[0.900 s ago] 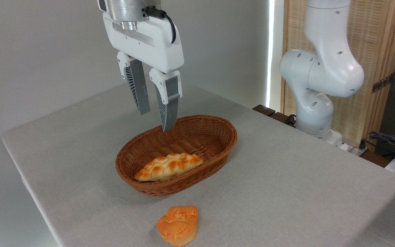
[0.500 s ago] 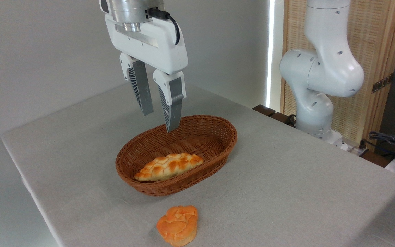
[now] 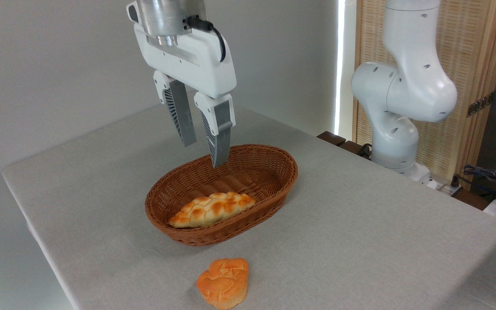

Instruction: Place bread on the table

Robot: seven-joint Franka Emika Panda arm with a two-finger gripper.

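The bread (image 3: pixel 212 209) lies inside the wicker basket (image 3: pixel 274 189), along its near wall, while the tool (image 3: pixel 205 153) hangs above the basket's far rim, so the loaf sits below the tool and towards the camera. The tool's two fingers are fully open and hold nothing. The loaf's long axis runs from lower left to upper right in the picture, roughly along the basket's own length; the fingers look set across that line, though how squarely is hard to judge from this one view. To reach it the tool would likely need to come forward and down into the basket, and the near wall, which the loaf seems to rest against, leaves little room for the finger on that side. A small orange bun (image 3: pixel 223 282) sits on the worktop (image 3: pixel 381 241) in front of the basket, apart from it, taking some of the nearest free spot for setting the loaf down
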